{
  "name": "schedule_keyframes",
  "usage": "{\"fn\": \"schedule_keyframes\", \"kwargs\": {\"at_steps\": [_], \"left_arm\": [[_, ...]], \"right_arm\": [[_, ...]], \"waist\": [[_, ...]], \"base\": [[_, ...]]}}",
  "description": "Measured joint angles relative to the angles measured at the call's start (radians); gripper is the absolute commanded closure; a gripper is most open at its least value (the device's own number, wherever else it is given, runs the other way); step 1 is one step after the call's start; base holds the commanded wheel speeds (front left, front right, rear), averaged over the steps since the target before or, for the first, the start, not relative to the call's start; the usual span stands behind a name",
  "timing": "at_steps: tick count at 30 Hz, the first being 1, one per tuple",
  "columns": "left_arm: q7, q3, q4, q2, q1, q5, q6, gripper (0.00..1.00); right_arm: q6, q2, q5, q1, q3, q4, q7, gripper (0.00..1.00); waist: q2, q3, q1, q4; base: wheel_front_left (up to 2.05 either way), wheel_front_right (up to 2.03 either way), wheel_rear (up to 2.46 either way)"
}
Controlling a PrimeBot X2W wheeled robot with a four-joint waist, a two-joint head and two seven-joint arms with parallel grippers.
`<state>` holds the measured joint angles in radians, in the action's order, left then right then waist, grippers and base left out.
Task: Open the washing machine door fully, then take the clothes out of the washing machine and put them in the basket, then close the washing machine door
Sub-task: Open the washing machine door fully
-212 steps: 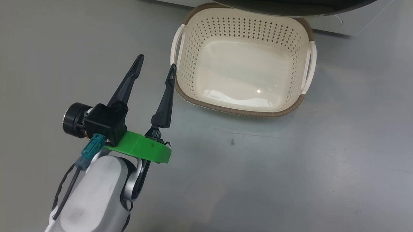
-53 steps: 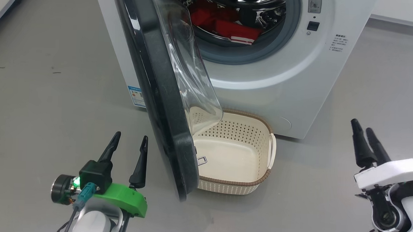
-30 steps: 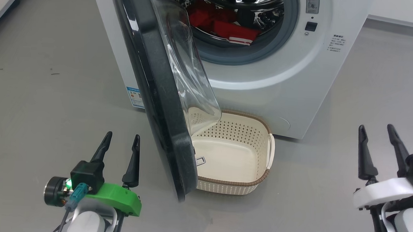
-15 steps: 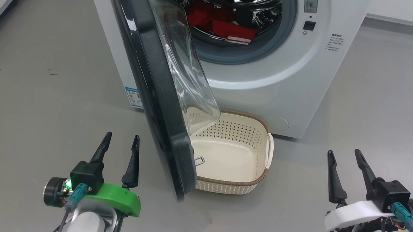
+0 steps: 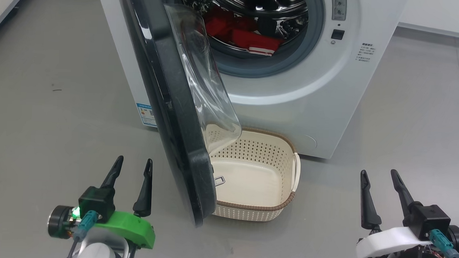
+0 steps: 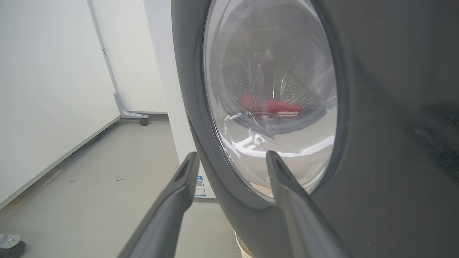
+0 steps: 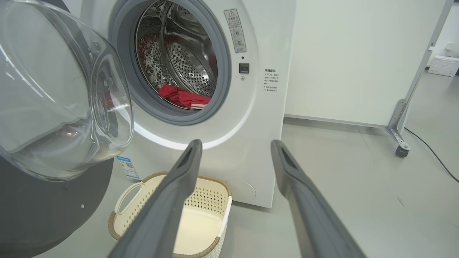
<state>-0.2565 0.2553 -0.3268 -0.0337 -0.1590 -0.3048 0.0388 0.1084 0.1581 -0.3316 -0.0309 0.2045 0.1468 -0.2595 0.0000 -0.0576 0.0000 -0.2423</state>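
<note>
On the left, our left gripper (image 5: pixel 134 160) hangs with its fingers spread wide and empty, near the outside of the washing machine door (image 5: pixel 168 103). We think it is there to push the door. The door is only part open, over the basket (image 5: pixel 257 204). The basket sits below the washing machine (image 5: pixel 292 108) to catch the red clothes (image 5: pixel 252 39) far inside. Our right gripper (image 5: pixel 378 172) is spread and empty too.
</note>
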Motion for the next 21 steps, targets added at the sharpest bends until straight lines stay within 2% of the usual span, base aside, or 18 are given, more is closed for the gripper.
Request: {"fn": "schedule_keyframes", "kwargs": {"at_steps": [1, 2, 21], "left_arm": [[0.000, 0.001, -0.004, 0.000, 0.002, 0.001, 0.000, 0.93], [0.000, 0.001, -0.007, 0.000, 0.003, 0.003, 0.000, 1.00], [0.000, 0.000, 0.002, 0.000, 0.007, 0.024, 0.000, 1.00]], "right_arm": [[0.000, -0.001, 0.001, -0.001, -0.002, 0.000, 0.000, 0.00], [0.000, -0.003, 0.001, -0.004, -0.005, -0.001, 0.000, 0.00], [-0.011, -0.031, 0.040, -0.041, -0.036, 0.003, 0.000, 0.00]], "waist": [[0.0000, 0.003, 0.0000, 0.001], [0.0000, 0.004, 0.0000, 0.002], [0.0000, 0.022, 0.0000, 0.001]], "base": [[0.00, 0.00, 0.00], [0.00, 0.00, 0.00], [0.00, 0.00, 0.00]]}}
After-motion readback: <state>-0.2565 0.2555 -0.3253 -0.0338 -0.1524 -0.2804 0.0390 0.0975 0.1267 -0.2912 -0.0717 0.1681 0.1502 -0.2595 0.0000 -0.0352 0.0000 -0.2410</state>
